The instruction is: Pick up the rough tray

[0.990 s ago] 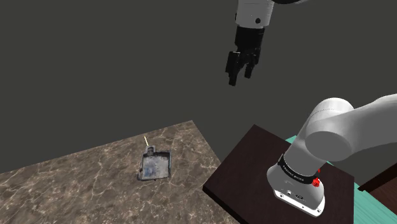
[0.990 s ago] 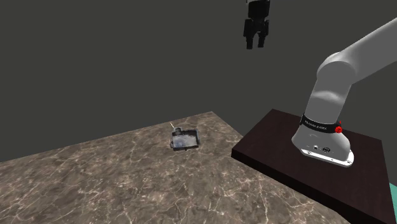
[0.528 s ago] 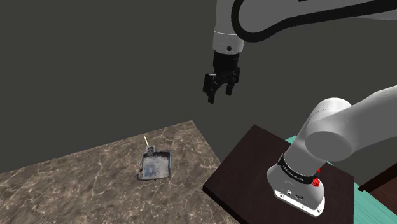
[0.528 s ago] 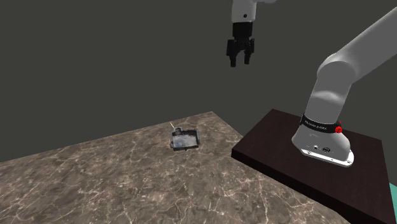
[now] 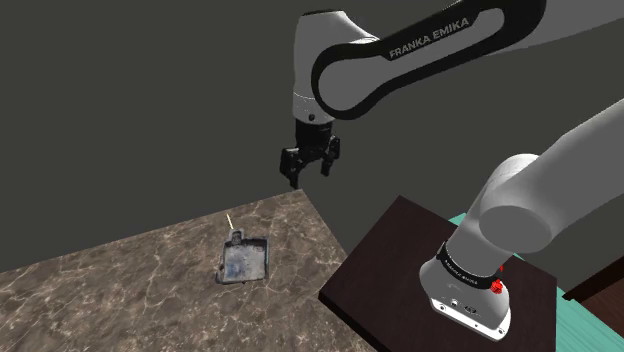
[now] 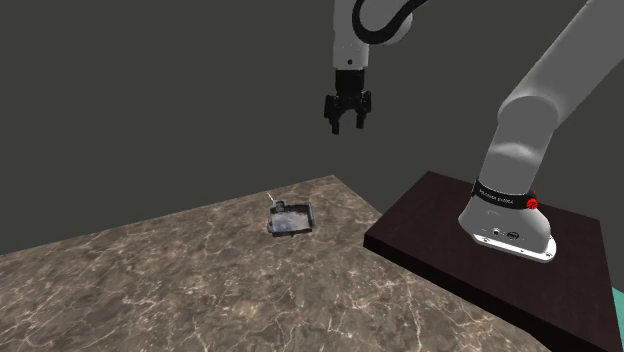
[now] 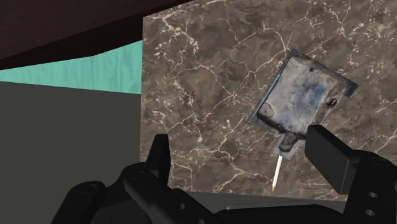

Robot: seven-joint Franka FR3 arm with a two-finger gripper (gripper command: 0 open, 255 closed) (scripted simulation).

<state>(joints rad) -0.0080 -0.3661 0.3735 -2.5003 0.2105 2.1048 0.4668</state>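
Tray [image 5: 245, 262]: probably stiff, light and shallow. Its scuffed face should resist slipping. Pinch a raised long rim or the tab [image 7: 287, 141].
Stand [image 5: 400, 262]: smooth dark brown box.
Gripper [image 5: 308, 174]: black fingers spread, empty, high above the counter and well apart from the tray.
Counter [image 5: 130, 290]: brown stone look, pale veins.
Tray position: flat toward the counter's far corner; rectangular, mottled grey-blue, with a thin pale stick [image 7: 278, 173] at the tab.

I have the gripper [image 5: 307, 175] hanging open, well above the stand [image 5: 385, 250] and out past its edge farthest from the arm's base. The fingers [image 7: 160, 154] point downward, spread apart, with nothing clasped. The white arm [image 5: 425, 50] rises from the stand, arches over, and the wrist drops near-vertical.
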